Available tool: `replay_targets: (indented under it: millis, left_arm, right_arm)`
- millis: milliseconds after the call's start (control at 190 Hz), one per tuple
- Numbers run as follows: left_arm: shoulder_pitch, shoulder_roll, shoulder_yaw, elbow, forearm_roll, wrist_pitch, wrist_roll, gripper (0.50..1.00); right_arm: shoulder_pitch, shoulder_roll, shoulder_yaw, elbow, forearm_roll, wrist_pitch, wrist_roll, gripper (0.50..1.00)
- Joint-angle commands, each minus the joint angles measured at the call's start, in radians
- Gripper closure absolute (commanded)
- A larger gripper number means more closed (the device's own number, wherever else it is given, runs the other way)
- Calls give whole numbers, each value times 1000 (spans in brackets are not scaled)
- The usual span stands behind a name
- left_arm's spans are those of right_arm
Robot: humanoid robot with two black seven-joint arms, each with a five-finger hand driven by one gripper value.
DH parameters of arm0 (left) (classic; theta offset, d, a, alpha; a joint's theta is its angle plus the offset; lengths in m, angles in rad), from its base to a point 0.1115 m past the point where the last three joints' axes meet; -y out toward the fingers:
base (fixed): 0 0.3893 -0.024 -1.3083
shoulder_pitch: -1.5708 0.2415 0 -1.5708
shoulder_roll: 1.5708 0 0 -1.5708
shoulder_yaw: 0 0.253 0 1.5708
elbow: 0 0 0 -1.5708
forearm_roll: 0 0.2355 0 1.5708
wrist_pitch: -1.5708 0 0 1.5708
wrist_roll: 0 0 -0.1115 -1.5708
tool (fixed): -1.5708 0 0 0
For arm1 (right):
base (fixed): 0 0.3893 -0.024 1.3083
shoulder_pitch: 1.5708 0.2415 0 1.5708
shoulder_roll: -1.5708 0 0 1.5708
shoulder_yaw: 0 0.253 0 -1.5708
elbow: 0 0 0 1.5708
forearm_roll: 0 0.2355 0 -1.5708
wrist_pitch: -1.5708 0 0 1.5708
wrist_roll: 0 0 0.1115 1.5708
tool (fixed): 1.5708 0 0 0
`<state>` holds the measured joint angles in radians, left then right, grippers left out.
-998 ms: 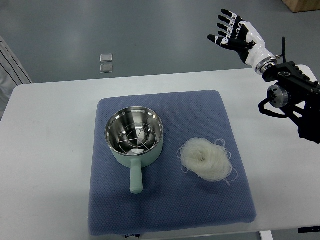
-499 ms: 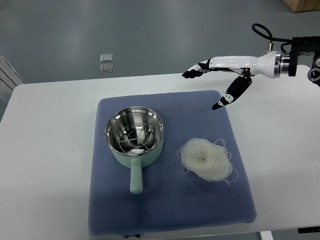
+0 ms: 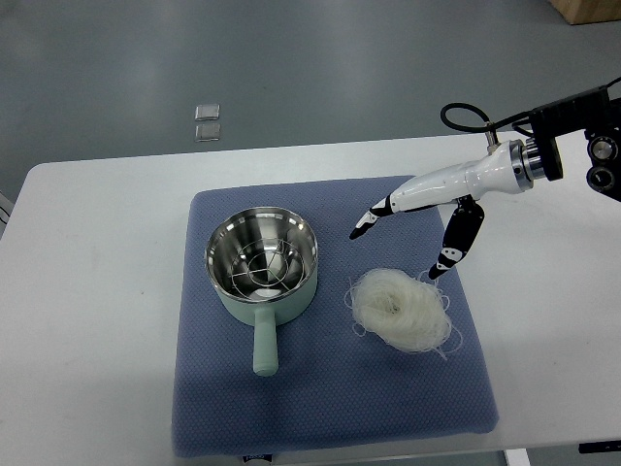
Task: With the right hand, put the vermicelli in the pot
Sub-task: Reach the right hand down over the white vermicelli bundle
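1 hand over the mat, holding nothing.
Right hand (image 3: 419, 225) spread wide above the vermicelli (image 3: 399, 308), thumb tip just at its edge; pot (image 3: 261, 263) sits beside, left.

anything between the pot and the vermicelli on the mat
Nothing. In the top view only a bare strip of the blue mat separates the pot from the vermicelli; the right hand hovers above the noodles.

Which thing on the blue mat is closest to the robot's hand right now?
The vermicelli nest: the open right hand hovers just above its far edge, while the pot sits further left.
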<state>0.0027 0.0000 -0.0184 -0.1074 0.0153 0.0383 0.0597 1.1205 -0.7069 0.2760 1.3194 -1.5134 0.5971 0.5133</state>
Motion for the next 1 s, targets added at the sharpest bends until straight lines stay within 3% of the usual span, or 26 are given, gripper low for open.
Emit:
replay_targets:
  millis: [0, 415, 993]
  left_arm:
    - [0, 0, 0, 0, 0, 0, 0, 500]
    - [-1, 0, 0, 0, 0, 0, 0, 500]
    - [-1, 0, 0, 0, 0, 0, 0, 500]
  right_arm:
    - [-44, -8, -3, 0, -18, -42, -1, 587]
    - [-248, -85, 0, -2, -14, -223, 4, 587]
    - [-311, 21, -1, -9, -21, -280, 10, 589]
